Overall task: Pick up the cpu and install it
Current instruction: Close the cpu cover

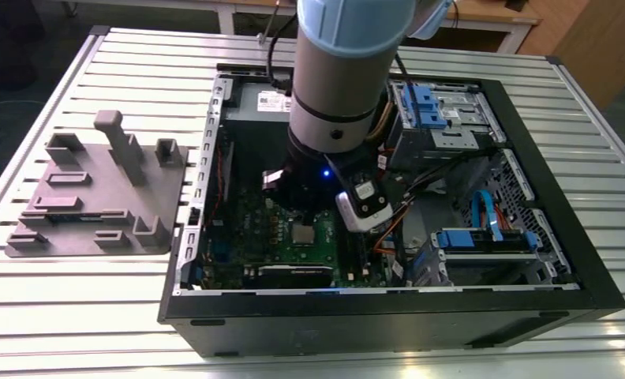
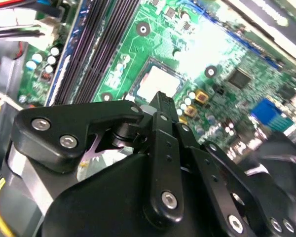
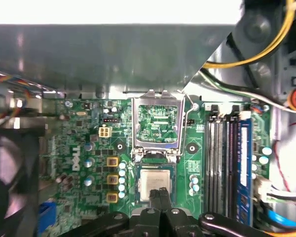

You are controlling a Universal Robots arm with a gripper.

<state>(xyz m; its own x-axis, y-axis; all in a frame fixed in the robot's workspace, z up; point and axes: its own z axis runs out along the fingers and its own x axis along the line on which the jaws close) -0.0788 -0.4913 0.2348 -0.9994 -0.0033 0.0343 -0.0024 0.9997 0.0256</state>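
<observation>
The slatted metal table (image 1: 608,197) carried an open PC case (image 1: 397,316) lying on its side, with a grey moulded parts tray (image 1: 91,197) just beside it toward the exterior view's left. The arm (image 1: 339,71) reached straight down into the case, over the green motherboard (image 3: 89,148).

In the first wrist view the silver socket frame (image 3: 156,126) was flipped open and standing clear of the socket. The cpu (image 3: 155,180) sat in the socket right next to the frame's hinge, beside the memory slots (image 3: 227,158).

The relation that matters: the cpu lay directly under the gripper (image 3: 161,193), with the tips over its near edge. I couldn't tell whether they were actually touching it. The fingers looked pressed together with nothing between them.

The cpu lay flat, metal top up, edges lined up with the socket. It's square, so no real long axis. To me it looked seated already.
</observation>
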